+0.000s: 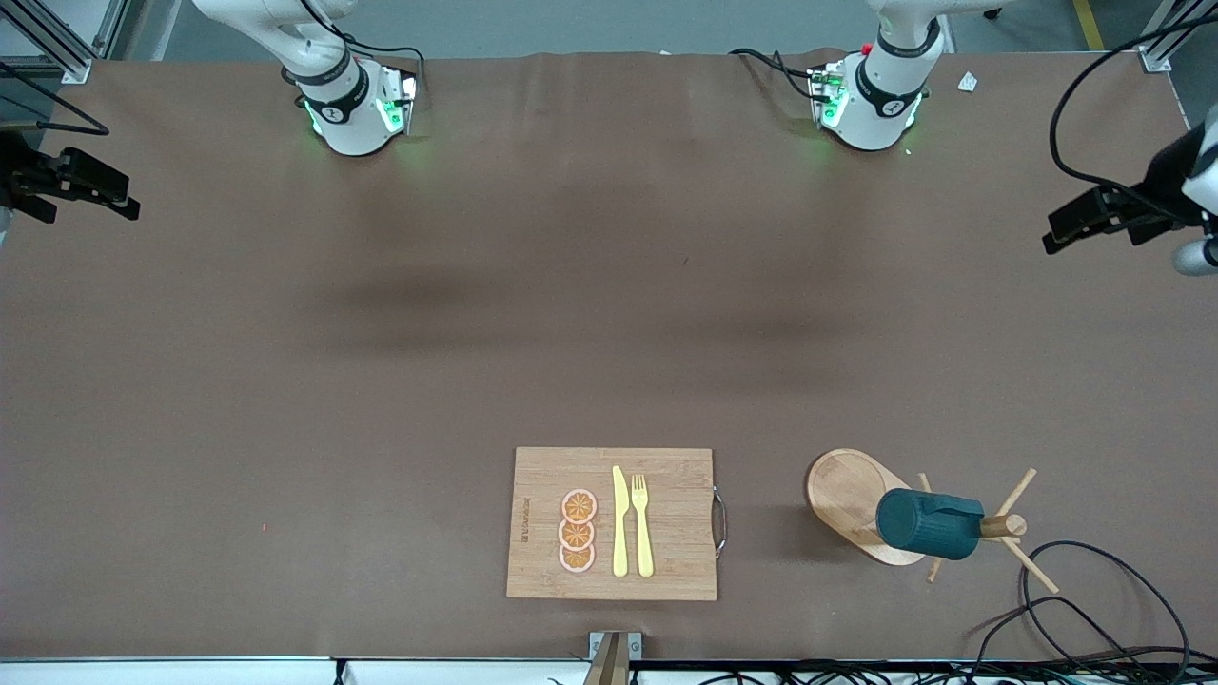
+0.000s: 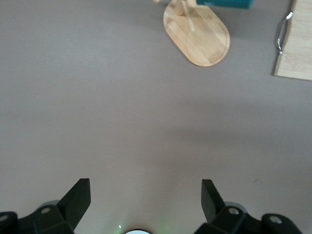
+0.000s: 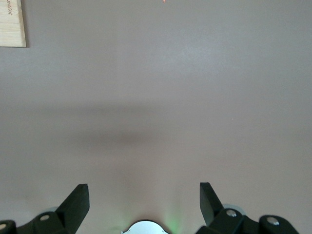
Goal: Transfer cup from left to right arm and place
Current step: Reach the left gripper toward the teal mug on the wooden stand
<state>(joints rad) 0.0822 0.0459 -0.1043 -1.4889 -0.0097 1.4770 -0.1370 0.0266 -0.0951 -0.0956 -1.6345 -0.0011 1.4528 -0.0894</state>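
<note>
The dark teal cup (image 1: 928,523) hangs sideways on a peg of a wooden mug tree (image 1: 847,499), near the front camera toward the left arm's end of the table. Its inside is hidden. In the left wrist view only a sliver of the cup (image 2: 229,3) shows, above the tree's oval base (image 2: 197,34). My left gripper (image 2: 146,195) is open and empty, high over bare table, well short of the mug tree. My right gripper (image 3: 144,197) is open and empty, high over bare table. Both grippers show in the front view.
A wooden cutting board (image 1: 666,476) with a metal handle lies near the front edge, beside the mug tree. It carries three orange slices (image 1: 578,531), a yellow knife (image 1: 619,523) and a fork (image 1: 642,523). Black cables (image 1: 1075,609) lie by the mug tree.
</note>
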